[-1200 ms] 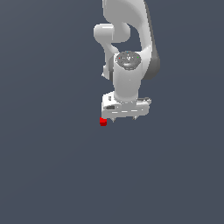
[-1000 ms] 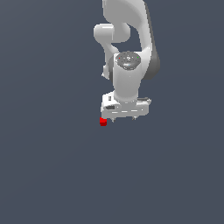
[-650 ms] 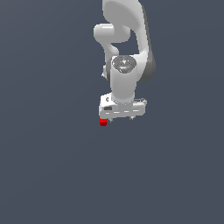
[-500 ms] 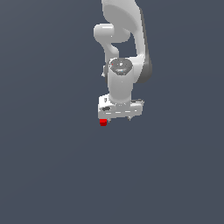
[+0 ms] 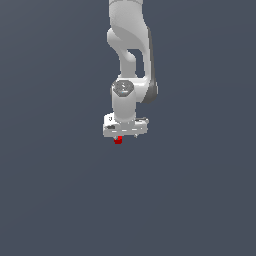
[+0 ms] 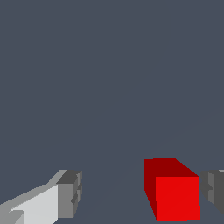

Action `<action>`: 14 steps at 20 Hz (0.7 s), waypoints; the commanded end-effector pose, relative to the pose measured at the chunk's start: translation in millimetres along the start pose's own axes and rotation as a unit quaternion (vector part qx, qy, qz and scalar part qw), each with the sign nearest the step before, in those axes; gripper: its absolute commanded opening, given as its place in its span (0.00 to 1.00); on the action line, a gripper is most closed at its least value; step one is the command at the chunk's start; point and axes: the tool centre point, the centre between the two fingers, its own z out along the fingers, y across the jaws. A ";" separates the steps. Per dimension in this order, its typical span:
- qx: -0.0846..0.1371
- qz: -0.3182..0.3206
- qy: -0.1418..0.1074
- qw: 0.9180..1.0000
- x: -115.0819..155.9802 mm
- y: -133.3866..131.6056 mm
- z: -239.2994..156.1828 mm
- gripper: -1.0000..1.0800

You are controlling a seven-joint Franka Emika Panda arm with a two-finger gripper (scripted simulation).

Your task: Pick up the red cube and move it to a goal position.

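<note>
- A plain, flat, dark grey-blue surface (image 5: 60, 200) fills both views, with no visible edges or markings.
- 1 small red cube (image 5: 118, 140) is the only loose object seen against it; whether the cube rests directly on the surface cannot be told.

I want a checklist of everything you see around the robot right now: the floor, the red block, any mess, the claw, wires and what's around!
Surface: plain dark grey, bare.
Job's things: red cube sits between the fingers, nearer one finger, small gap visible; in the exterior view it peeks out under the hand.
Clutter: nothing seen.
Grippers: gripper open, straddling the cube, not clamped.
Cables: nothing seen.
Surroundings: only the white arm; no goal marker seen.
</note>
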 end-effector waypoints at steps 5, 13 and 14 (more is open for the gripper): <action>-0.005 -0.006 0.001 1.000 -23.3 26.0 36.1 0.96; -0.008 -0.009 0.001 1.000 -34.5 40.9 56.1 0.96; -0.008 -0.009 0.001 1.000 -34.5 41.4 56.6 0.96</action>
